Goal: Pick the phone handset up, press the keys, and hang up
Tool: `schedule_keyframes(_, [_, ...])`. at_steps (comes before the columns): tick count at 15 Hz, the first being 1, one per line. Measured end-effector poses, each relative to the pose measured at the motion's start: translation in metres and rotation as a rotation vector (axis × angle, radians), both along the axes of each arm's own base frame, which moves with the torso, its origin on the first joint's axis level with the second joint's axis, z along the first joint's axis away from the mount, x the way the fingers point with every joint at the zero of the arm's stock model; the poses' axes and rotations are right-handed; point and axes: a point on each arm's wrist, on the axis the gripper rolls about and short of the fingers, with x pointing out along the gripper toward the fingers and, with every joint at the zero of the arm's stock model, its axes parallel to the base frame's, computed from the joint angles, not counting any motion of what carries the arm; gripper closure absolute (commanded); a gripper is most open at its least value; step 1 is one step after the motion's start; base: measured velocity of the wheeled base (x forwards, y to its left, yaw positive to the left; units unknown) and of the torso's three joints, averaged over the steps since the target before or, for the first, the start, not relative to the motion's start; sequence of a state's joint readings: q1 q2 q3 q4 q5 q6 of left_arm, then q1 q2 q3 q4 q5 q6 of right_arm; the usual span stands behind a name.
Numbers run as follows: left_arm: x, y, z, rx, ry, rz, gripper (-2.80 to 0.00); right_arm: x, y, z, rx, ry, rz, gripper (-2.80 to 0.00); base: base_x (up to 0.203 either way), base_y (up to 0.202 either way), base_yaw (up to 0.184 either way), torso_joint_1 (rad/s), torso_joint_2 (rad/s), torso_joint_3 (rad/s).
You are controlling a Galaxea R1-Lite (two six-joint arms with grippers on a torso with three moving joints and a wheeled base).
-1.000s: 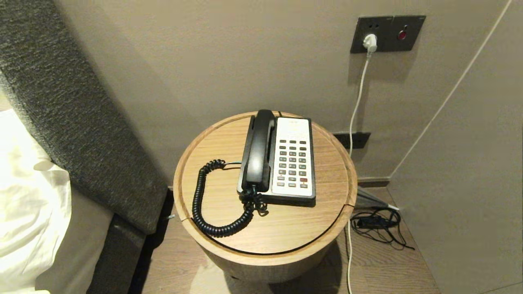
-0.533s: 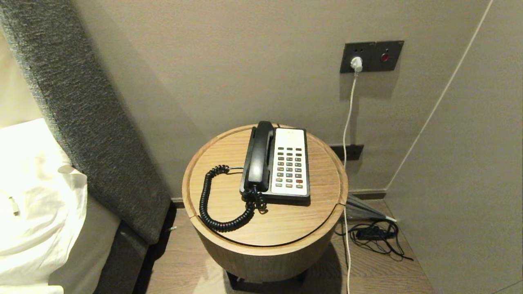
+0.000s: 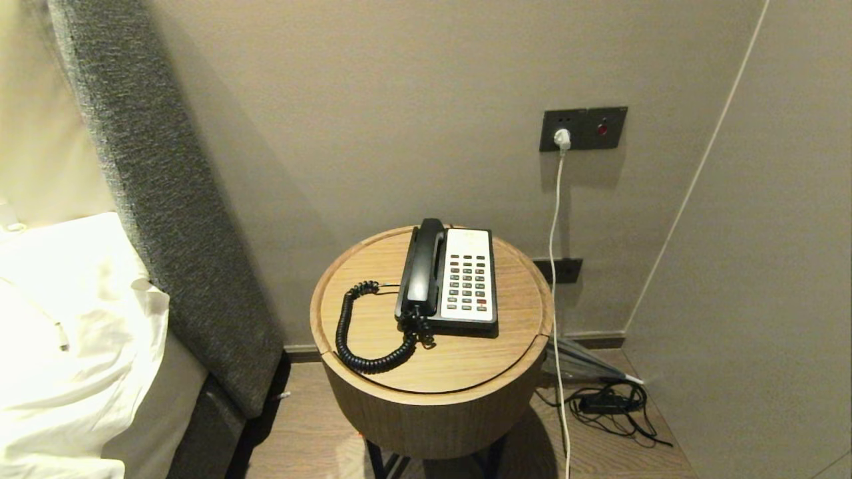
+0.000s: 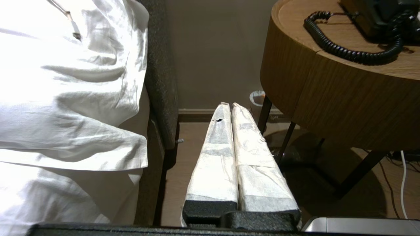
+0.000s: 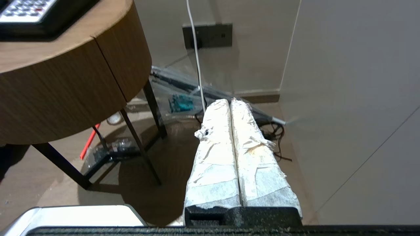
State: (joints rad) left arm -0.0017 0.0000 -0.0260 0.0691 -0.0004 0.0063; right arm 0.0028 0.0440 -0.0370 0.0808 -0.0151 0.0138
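The phone handset (image 3: 424, 264) rests on its phone base (image 3: 468, 279) atop the round bench (image 3: 459, 372); left hand (image 4: 228, 106) and right hand (image 5: 230, 102) hang low, fingers pressed together.

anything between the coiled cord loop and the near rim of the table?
Nothing. In the head view the coiled cord loops left of the phone base, and only bare wood separates it from the table near rim. The left wrist view agrees.

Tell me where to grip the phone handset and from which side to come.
Grip the phone handset at its slim middle bar, coming from above with the fingers across its width. It lies cradled lengthwise on the phone base's left side; the keypad crowds its right, and the coiled cord hangs off the near end.
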Motion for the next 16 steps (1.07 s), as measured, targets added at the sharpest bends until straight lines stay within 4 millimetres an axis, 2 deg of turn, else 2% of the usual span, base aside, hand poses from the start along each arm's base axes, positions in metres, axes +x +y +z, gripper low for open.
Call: schedule_keyframes(16, [0.0, 0.0, 0.0001, 0.006, -0.001, -0.002, 0.0, 0.0, 0.0, 0.0001, 0.0, 0.0, -0.001, 0.0, 0.0, 0.0, 0.0, 0.0, 0.0, 0.019])
